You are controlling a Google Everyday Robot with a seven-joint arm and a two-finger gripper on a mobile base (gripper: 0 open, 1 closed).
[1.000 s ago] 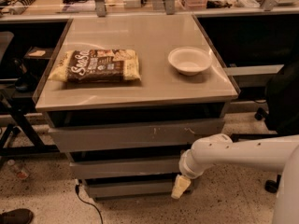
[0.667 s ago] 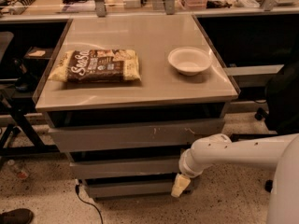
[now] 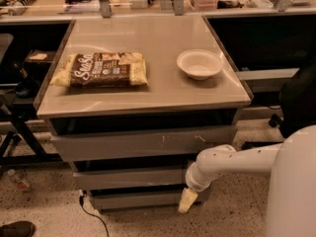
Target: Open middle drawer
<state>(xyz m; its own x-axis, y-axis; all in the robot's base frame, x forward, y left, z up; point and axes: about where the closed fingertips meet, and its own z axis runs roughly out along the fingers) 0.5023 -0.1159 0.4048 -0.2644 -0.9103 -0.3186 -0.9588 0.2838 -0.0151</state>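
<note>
The cream-tipped gripper [image 3: 188,200] on the white arm hangs low beneath the front edge of the flat grey counter [image 3: 163,90], towards its right corner; whether it is open or holds anything I cannot tell. The wide, plain grey, handleless middle drawer [image 3: 131,177] lies just above and left of it. I judge it best to catch the front's right end and pull straight out, level
</note>
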